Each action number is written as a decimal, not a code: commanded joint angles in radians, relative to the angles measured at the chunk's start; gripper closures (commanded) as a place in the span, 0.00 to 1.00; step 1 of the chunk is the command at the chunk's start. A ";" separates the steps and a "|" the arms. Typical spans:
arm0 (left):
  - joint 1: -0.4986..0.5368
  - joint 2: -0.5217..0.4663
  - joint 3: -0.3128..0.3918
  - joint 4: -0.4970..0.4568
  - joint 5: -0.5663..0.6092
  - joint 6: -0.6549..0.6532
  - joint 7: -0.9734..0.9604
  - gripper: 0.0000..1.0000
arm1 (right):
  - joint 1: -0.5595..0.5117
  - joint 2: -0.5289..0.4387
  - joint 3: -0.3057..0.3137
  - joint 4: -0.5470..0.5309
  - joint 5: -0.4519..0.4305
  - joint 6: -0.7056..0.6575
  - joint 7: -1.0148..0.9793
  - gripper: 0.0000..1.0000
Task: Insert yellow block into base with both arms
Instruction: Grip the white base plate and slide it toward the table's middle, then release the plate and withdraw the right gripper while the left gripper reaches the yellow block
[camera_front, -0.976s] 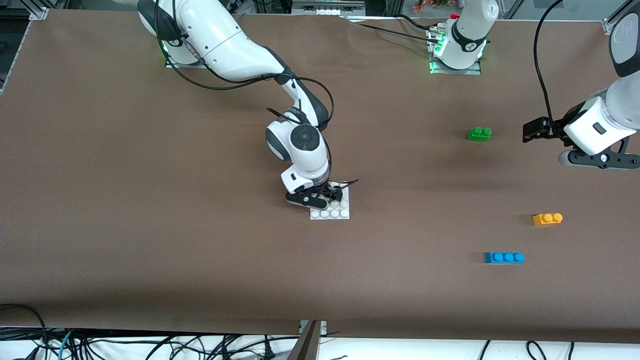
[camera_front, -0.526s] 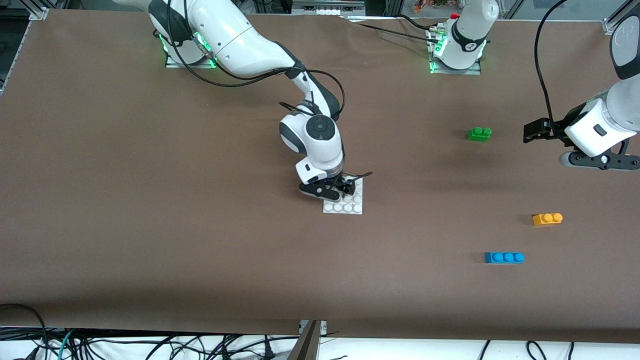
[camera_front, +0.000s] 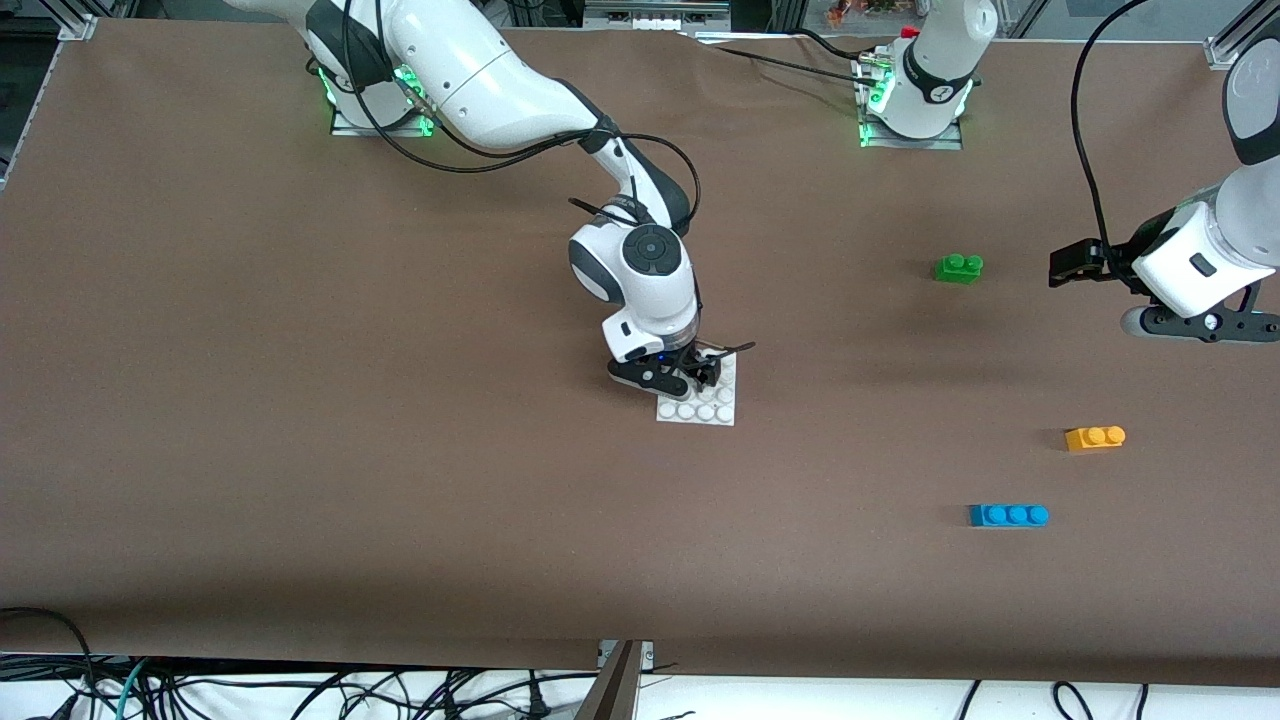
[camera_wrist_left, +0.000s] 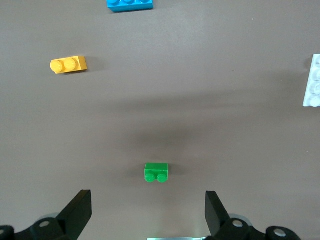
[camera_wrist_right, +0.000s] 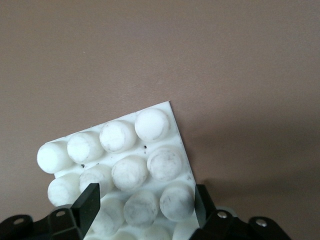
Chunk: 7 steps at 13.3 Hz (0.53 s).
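The yellow block (camera_front: 1095, 437) lies free on the table toward the left arm's end; it also shows in the left wrist view (camera_wrist_left: 68, 65). The white base (camera_front: 708, 408) lies near the table's middle. My right gripper (camera_front: 655, 378) is down on it, its jaws open around the base's studs (camera_wrist_right: 125, 150), fingertips either side (camera_wrist_right: 145, 200). My left gripper (camera_front: 1200, 322) is open and empty (camera_wrist_left: 147, 200), up in the air over the table's edge at the left arm's end. The base's edge also shows in the left wrist view (camera_wrist_left: 312, 82).
A green two-stud brick (camera_front: 959, 267) lies farther from the front camera than the yellow block and shows in the left wrist view (camera_wrist_left: 156, 172). A blue three-stud brick (camera_front: 1008, 515) lies nearer to the front camera (camera_wrist_left: 130, 4).
My right gripper has slid the base along the table toward the left arm's end. The left arm has hardly moved. The bricks have not moved.
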 joint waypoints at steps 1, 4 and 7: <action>0.009 0.006 -0.003 0.021 -0.017 -0.022 0.011 0.00 | 0.002 0.005 -0.003 0.079 0.036 -0.069 0.008 0.12; 0.009 0.006 -0.003 0.019 -0.017 -0.022 0.009 0.00 | -0.056 -0.099 -0.003 0.055 0.084 -0.094 -0.087 0.04; 0.011 0.009 -0.001 0.019 -0.015 -0.022 0.011 0.00 | -0.191 -0.286 -0.003 -0.126 0.184 -0.204 -0.434 0.02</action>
